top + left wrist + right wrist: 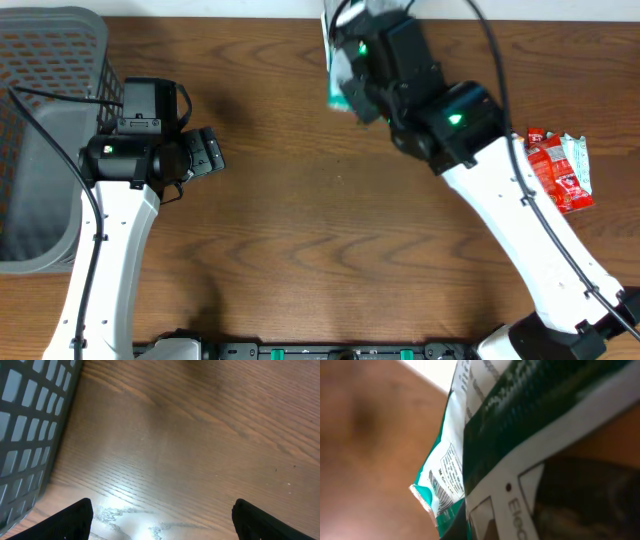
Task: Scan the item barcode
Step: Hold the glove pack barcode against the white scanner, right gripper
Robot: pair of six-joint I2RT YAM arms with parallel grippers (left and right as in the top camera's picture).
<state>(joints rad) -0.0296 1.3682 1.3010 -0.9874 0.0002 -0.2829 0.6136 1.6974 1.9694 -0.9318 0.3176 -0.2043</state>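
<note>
My right jaws clench the green packet (470, 420); it may flop, hiding its barcode (439, 493); my left jaws gape empty.

In the overhead view, the left edge cut off the grey basket (40, 60), and the right end effector lay hidden beneath its own wrist, which also covered most of the green-and-white packet (335, 92). From the right wrist, that packet overfilled the frame and was partly blurred, its barcode (439, 491) and some print clear to see. From the left wrist, the bottom edge cropped the fingers (70, 520) of the left end effector (162, 520).
</note>
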